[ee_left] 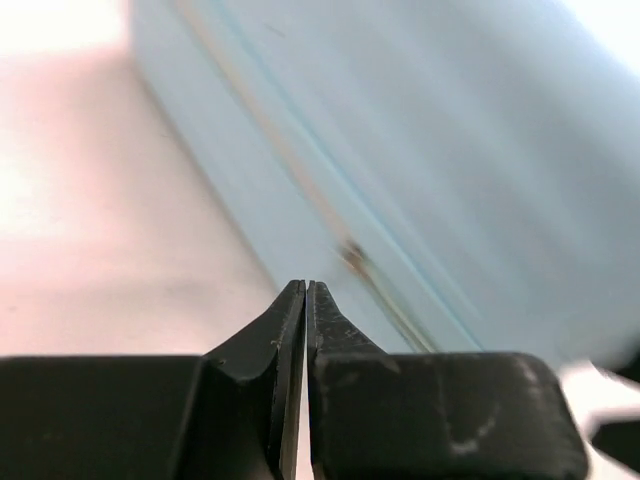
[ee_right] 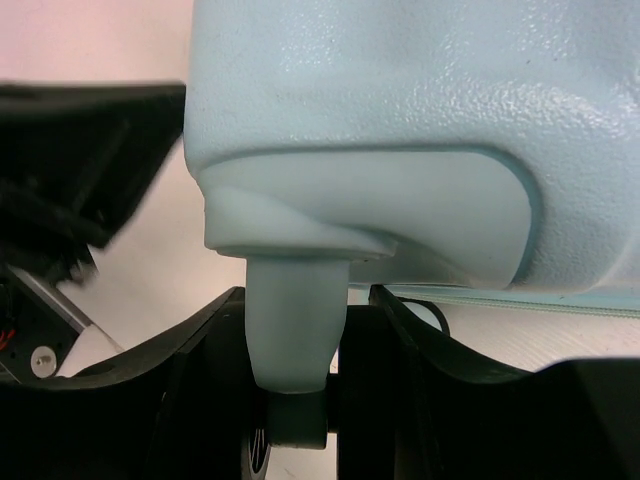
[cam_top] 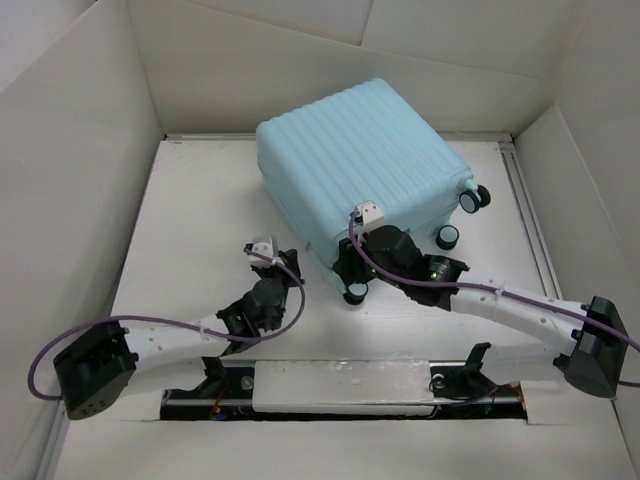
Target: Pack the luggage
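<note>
Plainly, the luggage (cam_top: 365,160) lies flat and shut on the surface (cam_top: 200,200), in the upper middle of the overhead frame, ribbed shell up, with two casters (cam_top: 475,198) sticking out at its right edge. My right pincer (ee_right: 303,310) sits at the case's near corner, lower centre of that frame, and is clenched on the pale stalk of the corner caster (ee_right: 290,340). From my right wrist I see a dark finger (ee_right: 215,340) on either side of the stalk, and both look pressed against it. My left pincer (ee_left: 305,292) is clenched on nothing, its tips nearly meeting. It hangs just beside the case's near side wall, to the left of the right pincer, with the zip seam (ee_left: 340,240) running diagonally across the blurred blue ahead of it. The only container here is the luggage itself. Both halves are closed together, so the lining and whatever may be inside are hidden, and I cannot tell whether anything has gone in. I see no clothing or other goods in any view. My guess is that the filling is either finished or not begun. What is left looks like handling the case itself: turning it by that wheel, working the zip, or standing it up.
</note>
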`<move>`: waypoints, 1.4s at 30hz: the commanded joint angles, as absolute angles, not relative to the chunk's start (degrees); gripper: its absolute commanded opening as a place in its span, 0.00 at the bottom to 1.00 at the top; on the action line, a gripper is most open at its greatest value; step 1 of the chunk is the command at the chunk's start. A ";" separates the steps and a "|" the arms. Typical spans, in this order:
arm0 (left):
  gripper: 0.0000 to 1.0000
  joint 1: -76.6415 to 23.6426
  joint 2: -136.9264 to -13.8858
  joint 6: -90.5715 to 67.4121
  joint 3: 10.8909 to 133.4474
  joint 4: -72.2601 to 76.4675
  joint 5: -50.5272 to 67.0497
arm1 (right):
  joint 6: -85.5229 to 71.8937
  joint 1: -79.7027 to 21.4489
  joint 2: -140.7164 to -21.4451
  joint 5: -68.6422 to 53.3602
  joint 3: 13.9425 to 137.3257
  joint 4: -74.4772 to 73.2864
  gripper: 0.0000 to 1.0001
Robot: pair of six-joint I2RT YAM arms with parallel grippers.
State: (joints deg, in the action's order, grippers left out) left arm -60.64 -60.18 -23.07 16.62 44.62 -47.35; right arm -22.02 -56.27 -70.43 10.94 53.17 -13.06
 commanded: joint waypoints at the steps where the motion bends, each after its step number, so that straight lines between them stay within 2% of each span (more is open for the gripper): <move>1: 0.00 -56.44 -57.13 -26.71 15.38 42.38 -48.46 | -19.95 -56.60 -66.18 8.79 53.00 -10.72 0.00; 5: 0.00 -53.96 -53.88 -27.25 14.77 41.22 -43.09 | -19.95 -56.60 -64.86 9.40 51.95 -11.25 0.00; 7: 0.00 -53.96 -51.95 -25.67 14.24 42.79 -35.20 | -19.42 -56.07 -64.86 9.40 51.94 -11.25 0.00; 8: 0.00 -54.75 -51.94 -25.66 14.24 43.59 -28.80 | -19.42 -55.55 -64.86 8.88 52.73 -11.25 0.00; 11: 0.00 -61.33 -52.47 -24.70 14.24 44.74 -25.22 | -18.90 -55.55 -66.61 8.26 54.84 -11.25 0.00; 12: 0.06 -63.26 -52.47 -24.18 14.24 45.35 -26.27 | -18.90 -55.55 -66.62 7.65 55.37 -11.25 0.00; 15: 0.36 -65.39 -55.63 -22.86 14.94 45.35 -25.14 | -18.90 -55.55 -68.20 7.03 57.21 -11.25 0.00; 23: 0.55 -65.39 -60.02 -21.53 16.00 45.88 -22.51 | -18.90 -55.55 -68.73 5.81 58.36 -11.25 0.00; 27: 0.55 -65.39 -64.84 -20.04 18.46 47.11 -21.80 | -18.90 -55.55 -69.26 4.66 58.36 -9.94 0.00; 35: 0.53 -64.86 -70.22 -19.87 20.56 54.31 -30.14 | -18.90 -56.60 -69.26 2.90 56.60 -8.18 0.00; 38: 0.29 -64.86 -70.22 -19.34 20.57 56.86 -31.72 | -18.90 -57.22 -68.73 2.90 54.32 -6.69 0.00; 40: 0.21 -64.86 -70.75 -19.34 21.18 58.09 -34.27 | -19.51 -57.22 -68.20 2.37 53.45 -5.98 0.00; 42: 0.21 -64.86 -71.98 -18.64 21.88 58.62 -35.77 | -20.03 -57.22 -67.68 1.68 51.95 -4.49 0.00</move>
State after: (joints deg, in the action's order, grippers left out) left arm -65.52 -71.09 -19.77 18.15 49.74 -31.38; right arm -20.47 -55.29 -69.06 7.53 52.86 -15.16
